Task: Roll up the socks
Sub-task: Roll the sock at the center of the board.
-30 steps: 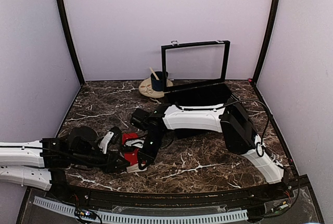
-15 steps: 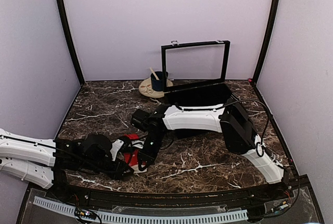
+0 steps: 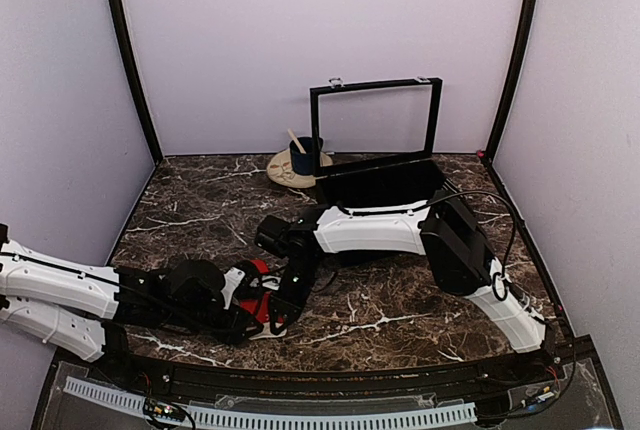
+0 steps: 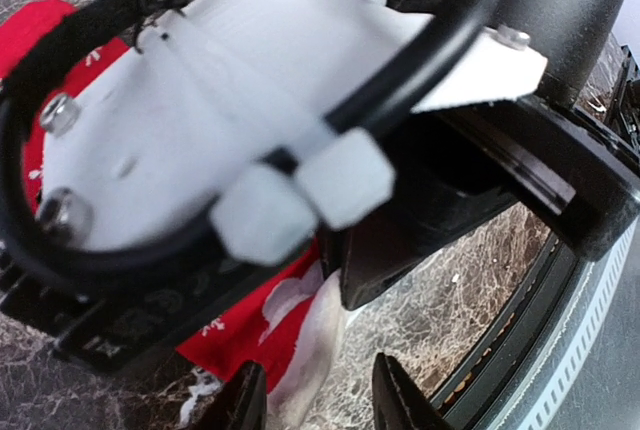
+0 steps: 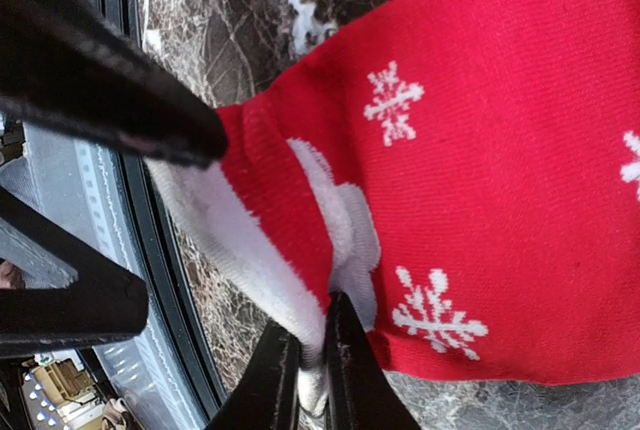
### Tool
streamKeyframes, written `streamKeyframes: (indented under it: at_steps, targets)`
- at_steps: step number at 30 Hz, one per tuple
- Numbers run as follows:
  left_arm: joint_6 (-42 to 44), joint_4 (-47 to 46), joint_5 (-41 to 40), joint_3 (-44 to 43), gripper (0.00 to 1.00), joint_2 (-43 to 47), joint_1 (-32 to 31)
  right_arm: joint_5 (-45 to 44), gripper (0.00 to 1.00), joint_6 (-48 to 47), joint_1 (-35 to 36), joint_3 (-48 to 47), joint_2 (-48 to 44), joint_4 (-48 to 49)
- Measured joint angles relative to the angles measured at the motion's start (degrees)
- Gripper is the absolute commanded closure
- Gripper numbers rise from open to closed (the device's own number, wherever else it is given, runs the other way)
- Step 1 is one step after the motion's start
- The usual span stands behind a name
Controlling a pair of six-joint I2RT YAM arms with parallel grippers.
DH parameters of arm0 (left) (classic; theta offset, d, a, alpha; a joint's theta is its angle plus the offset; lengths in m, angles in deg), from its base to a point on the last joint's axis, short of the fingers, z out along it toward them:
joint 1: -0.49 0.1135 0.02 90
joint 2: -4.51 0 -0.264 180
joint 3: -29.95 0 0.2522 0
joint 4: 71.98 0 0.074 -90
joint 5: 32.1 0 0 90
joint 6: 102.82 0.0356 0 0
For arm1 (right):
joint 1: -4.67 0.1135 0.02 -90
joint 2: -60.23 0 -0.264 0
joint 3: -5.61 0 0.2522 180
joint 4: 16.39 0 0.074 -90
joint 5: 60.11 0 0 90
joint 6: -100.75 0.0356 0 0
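The socks are bright red with white snowflakes and a white cuff, lying flat near the table's front edge. My right gripper is shut on the white cuff of the socks and pinches a fold of it. My left gripper is open and low over the table, with the white edge of the socks lying between its fingers. The right arm's white wrist fills most of the left wrist view. From above, the left gripper and the right gripper meet over the socks.
A black box with its lid raised stands at the back middle. A dark blue mug sits on a tan plate left of it. The table's front rail runs just beyond the socks.
My left arm has come down toward the socks and its jaws have spread apart. The right gripper has kept its hold on the cuff and shifted slightly right.
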Motion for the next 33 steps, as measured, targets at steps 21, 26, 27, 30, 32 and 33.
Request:
streamKeyframes:
  at_steps: [21, 26, 27, 30, 32, 33]
  targets:
    - [-0.37, -3.65, 1.16, 0.66, 0.82, -5.18, -0.92, 0.85, 0.91, 0.11, -0.15, 0.20, -0.02, -0.15]
    - [-0.70, -5.01, 1.11, 1.62, 1.00, -5.18, -0.92, 0.94, 0.91, 0.26, -0.15, 0.20, -0.02, -0.55]
    - [-0.76, -5.51, 1.09, 1.95, 1.00, -5.16, -0.92, 0.96, 0.90, 0.31, -0.15, 0.20, -0.02, -0.57]
    - [-1.11, -6.93, 1.16, 2.93, 1.00, -4.90, -0.92, 0.96, 0.86, 0.50, -0.17, 0.17, -0.02, -0.74]
    - [-1.46, -7.63, 1.18, 3.69, 1.00, -4.42, -0.92, 1.16, 0.83, 0.66, -0.22, 0.20, -0.02, -0.76]
    - [-1.68, -7.89, 1.20, 4.07, 1.00, -4.11, -0.92, 1.33, 0.81, 0.76, -0.26, 0.20, -0.02, -0.76]
